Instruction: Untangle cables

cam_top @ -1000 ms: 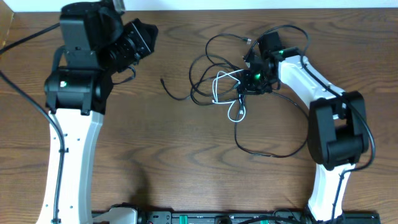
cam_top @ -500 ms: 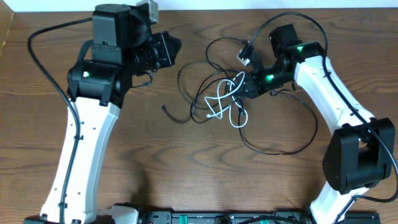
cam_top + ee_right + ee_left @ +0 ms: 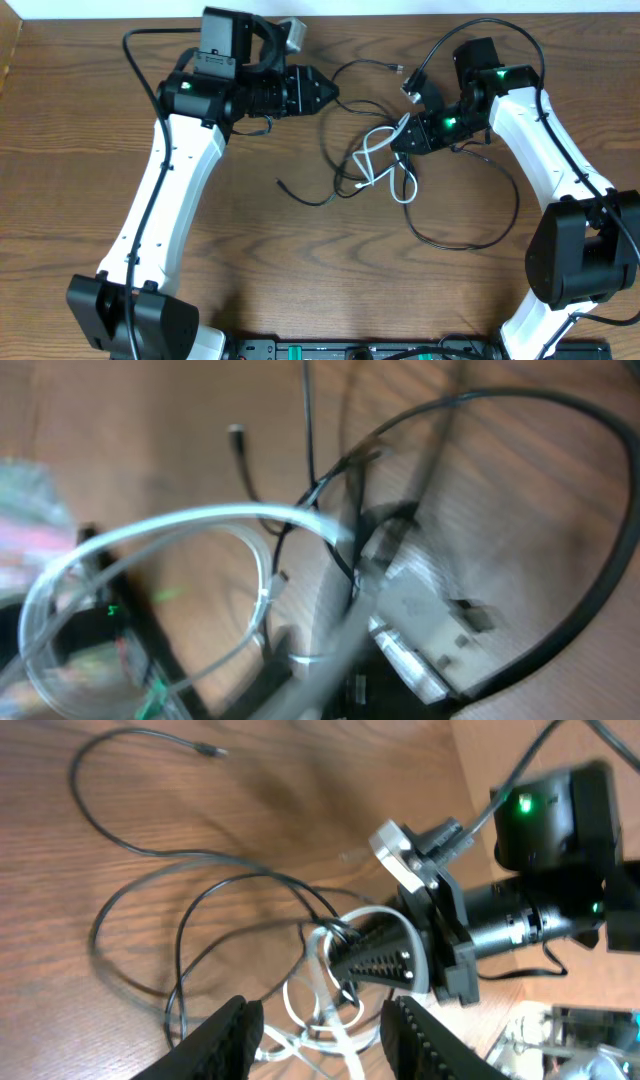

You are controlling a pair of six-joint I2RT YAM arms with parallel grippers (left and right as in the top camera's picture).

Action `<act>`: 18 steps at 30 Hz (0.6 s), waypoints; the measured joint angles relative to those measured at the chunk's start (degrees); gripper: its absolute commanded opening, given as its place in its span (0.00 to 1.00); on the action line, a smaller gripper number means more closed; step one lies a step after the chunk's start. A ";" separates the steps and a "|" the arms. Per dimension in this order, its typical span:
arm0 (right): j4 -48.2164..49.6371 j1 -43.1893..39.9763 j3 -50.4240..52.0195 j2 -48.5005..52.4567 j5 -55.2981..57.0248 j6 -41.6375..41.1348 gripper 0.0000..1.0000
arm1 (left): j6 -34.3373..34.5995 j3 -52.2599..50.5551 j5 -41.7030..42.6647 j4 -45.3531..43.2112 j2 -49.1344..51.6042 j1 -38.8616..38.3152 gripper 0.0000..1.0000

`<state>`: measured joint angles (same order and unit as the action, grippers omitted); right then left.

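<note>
Cables: black cables (image 3: pixel 462 245) and one white cable (image 3: pixel 220 512) lie tangled on the wooden table (image 3: pixel 250 270), at its far middle, between the two grippers.

Left gripper (image 3: pixel 328 92): points at the tangle from the left, near it but not touching. Its jaws are spread with a clear gap, and nothing is between them.

Right gripper (image 3: pixel 404 138): sits at the right edge of the tangle. Its jaws are slightly apart at the white cable, right where a black strand crosses.

Overhead alone shows: the whole layout. One black loop spreads out toward the near right. A loose black end (image 3: pixel 283 183) trails to the left of the knot. A small plug end (image 3: pixel 400 68) lies at the far side, beside the right arm.

Left wrist alone shows: the gap between its own fingers (image 3: pixel 235 1035), and the right gripper's toothed jaws slightly apart. White loops bunch at that tip, and thin black arcs sweep across the bare wood to the left.

Right wrist alone shows: a close, blurred look. The white cable arcs across the frame, with thin black strands crossing behind it. Its own jaws are too smeared to make out.
</note>
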<state>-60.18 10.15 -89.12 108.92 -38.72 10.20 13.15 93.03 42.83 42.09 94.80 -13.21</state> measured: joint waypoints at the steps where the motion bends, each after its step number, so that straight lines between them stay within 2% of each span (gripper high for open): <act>1: 0.02 0.04 0.00 0.00 1.62 -1.20 0.60 | -0.35 0.00 0.31 -0.04 0.04 -0.04 0.50; 2: 0.00 0.09 0.00 0.00 3.10 -2.08 0.67 | -0.87 0.00 0.46 -0.11 0.04 -0.04 0.50; 4: -0.09 0.13 0.00 0.00 5.62 -3.61 0.72 | -1.49 0.00 0.57 -0.28 0.02 -0.02 0.50; 18: -0.42 -0.44 0.00 0.00 19.41 -15.04 0.70 | -2.71 0.00 -0.57 0.11 0.39 -1.55 0.51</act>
<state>-60.60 9.72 -89.12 108.92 -19.31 -4.84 10.44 93.03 42.26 42.19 95.20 -14.76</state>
